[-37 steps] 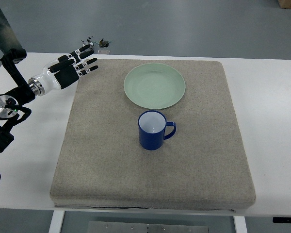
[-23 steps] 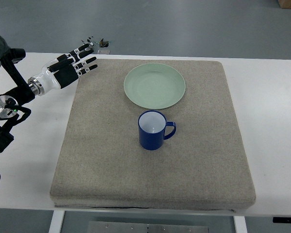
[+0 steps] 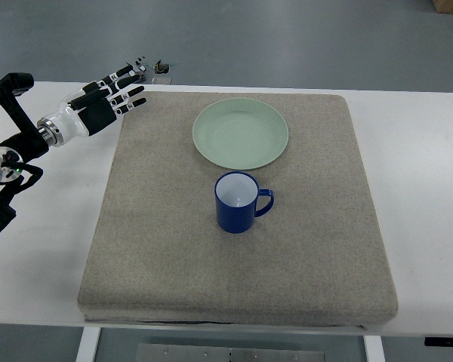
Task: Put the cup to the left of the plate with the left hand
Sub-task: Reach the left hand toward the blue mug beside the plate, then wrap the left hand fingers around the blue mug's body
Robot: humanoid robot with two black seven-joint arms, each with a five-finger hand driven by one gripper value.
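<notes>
Top view: white tabletop [image 3: 423, 151] w/ grey felt mat [image 3: 166, 249] on it.
Left hand [image 3: 106, 102]: black-and-white, fingers spread, holds nothing, over mat's far-left corner.
Blue ceramic mug [image 3: 238, 204]: upright, mat centre, handle twd right edge, white inside.
Pale green round plate [image 3: 240, 133]: far-centre of mat, just beyond mug, not touching.
Right hand: out of view.

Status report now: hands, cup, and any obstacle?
Left hand open, empty, above mat's far-left corner. Right hand not in view. Cup upright on mat, just near side of plate, untouched. Nothing in the way.
</notes>
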